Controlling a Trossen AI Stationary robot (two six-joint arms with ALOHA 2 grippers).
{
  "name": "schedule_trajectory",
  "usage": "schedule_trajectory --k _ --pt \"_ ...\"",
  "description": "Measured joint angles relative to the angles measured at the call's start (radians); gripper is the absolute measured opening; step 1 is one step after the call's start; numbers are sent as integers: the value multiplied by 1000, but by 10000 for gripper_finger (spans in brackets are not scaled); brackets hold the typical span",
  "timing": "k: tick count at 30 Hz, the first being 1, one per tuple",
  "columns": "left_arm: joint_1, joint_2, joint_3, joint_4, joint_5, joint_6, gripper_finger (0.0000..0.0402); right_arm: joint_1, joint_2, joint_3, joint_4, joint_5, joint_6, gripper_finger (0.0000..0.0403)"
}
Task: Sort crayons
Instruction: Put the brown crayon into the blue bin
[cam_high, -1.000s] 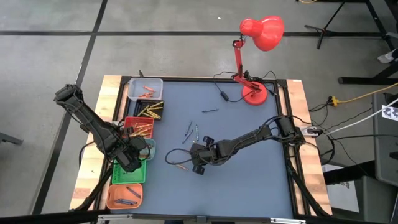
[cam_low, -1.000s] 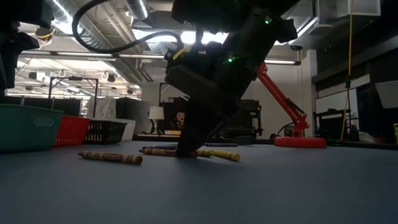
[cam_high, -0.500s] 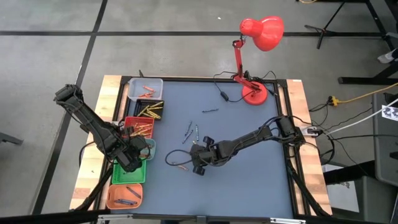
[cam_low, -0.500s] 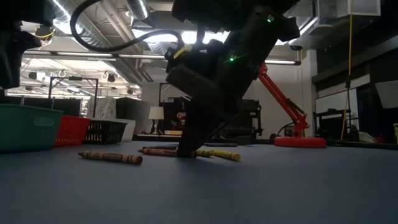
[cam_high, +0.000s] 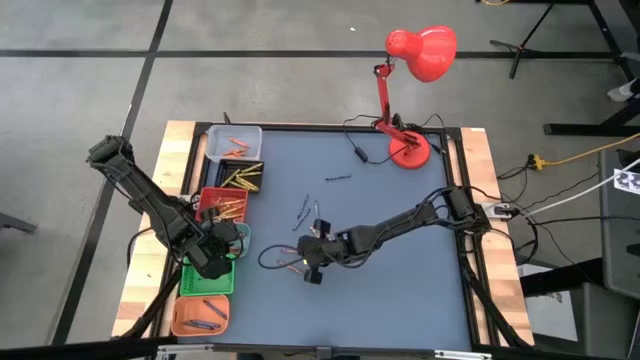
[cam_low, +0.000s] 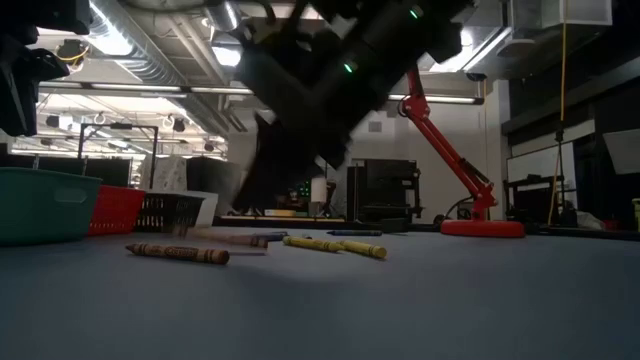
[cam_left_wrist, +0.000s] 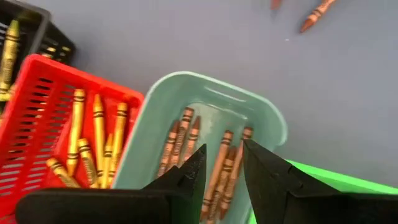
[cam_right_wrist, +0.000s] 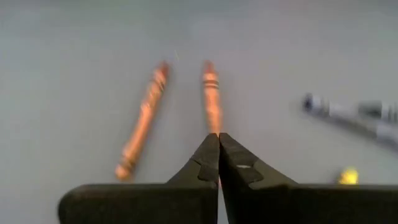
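Observation:
My right gripper is shut near the middle of the blue mat, with an orange-brown crayon showing ahead of its fingertips. A second orange-brown crayon lies flat on the mat beside it. More loose crayons lie nearby: two yellow ones. My left gripper hangs open above the pale teal bin, which holds brown crayons. Nothing is between its fingers. My right gripper holds nothing between its two fingertips. The fingers slant down from the table's right side and lie along the crayon, which points on ahead of them. The crayon stays low over the mat; whether it is clear of it I cannot tell.
Bins line the table's left edge: a grey one, a black one with yellow crayons, a red one, a green one and an orange one. A red desk lamp stands at the far right. Dark crayons lie mid-table.
My right gripper has shut empty by the orange-brown crayon, then risen a little and gone toward the table's left edge, tipping and rolling as it went. The crayon has moved too. The yellow and brown crayons on the mat have stayed where they were.

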Motion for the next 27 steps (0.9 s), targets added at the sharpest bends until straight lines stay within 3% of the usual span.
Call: schedule_trajectory --k 9,21,27 --pt "-1 -1 83 10 14 -18 89 -58 -1 105 51 -39 -83 0" --pt "-1 -1 102 7 -23 -16 89 -118 -1 112 -5 -80 -155 0" --pt "0 -1 103 7 -29 -16 89 -159 -1 112 -37 -182 -160 40"
